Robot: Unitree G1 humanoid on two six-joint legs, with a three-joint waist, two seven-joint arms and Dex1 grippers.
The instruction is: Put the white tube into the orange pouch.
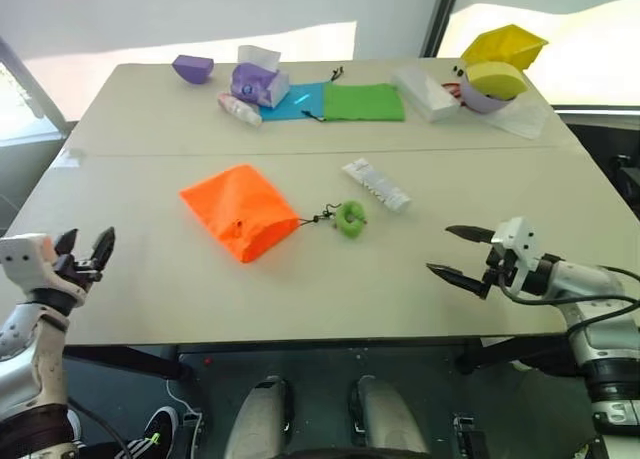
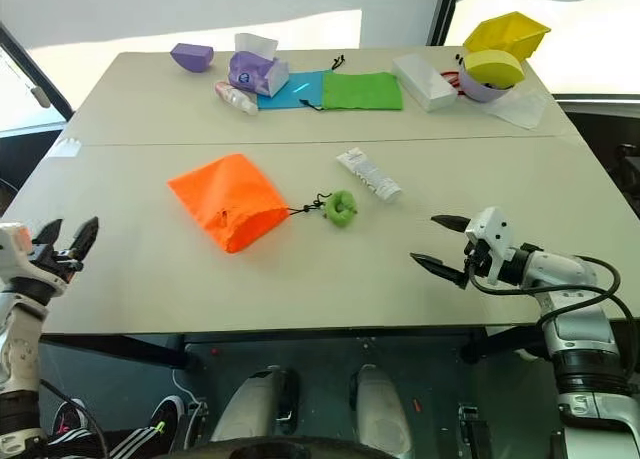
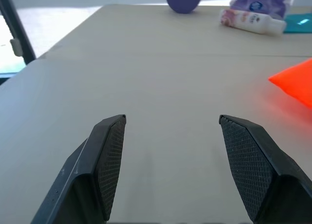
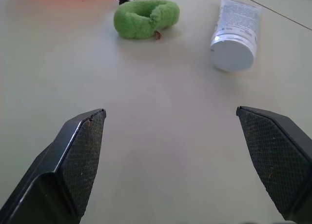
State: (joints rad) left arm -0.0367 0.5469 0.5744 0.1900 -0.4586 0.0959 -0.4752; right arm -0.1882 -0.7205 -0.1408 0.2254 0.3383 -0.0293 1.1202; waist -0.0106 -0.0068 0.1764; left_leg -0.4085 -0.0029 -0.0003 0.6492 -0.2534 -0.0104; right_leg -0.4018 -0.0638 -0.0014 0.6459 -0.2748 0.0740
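table (image 1: 200,279) surface carries all items; positions below are given relative to the orange pouch (image 1: 240,211), which lies flat near the middle of the table, its black cord running off one corner to a lime-green ring (image 1: 350,218) just beside it

orange pouch mouth appears drawn closed at the cord end; nothing is seen inside it or entering it

white tube (image 1: 376,183) lies flat on the table beyond the ring from the pouch, near but apart from both, cap end towards the robot's side. it is not touched by either gripper

green pouch (image 1: 364,102) and blue pouch (image 1: 300,101) lie side by side well beyond the orange pouch at the far end of the table, with a white-and-pink bottle (image 1: 240,109) beside them

right gripper (image 1: 459,251) hangs on the tube's side of the pouch, well short of the tube, jaws spread wide and empty; in its wrist view the tube and ring lie ahead between the fingers

left gripper (image 1: 85,247) hangs well apart from the pouch on its opposite side at the near table edge, jaws wide apart, holding nothing

judgement: task not started in effect. tube not grasped, pouch not opened or held. remaining: grasp tube, open the pouch mouth, insert tube
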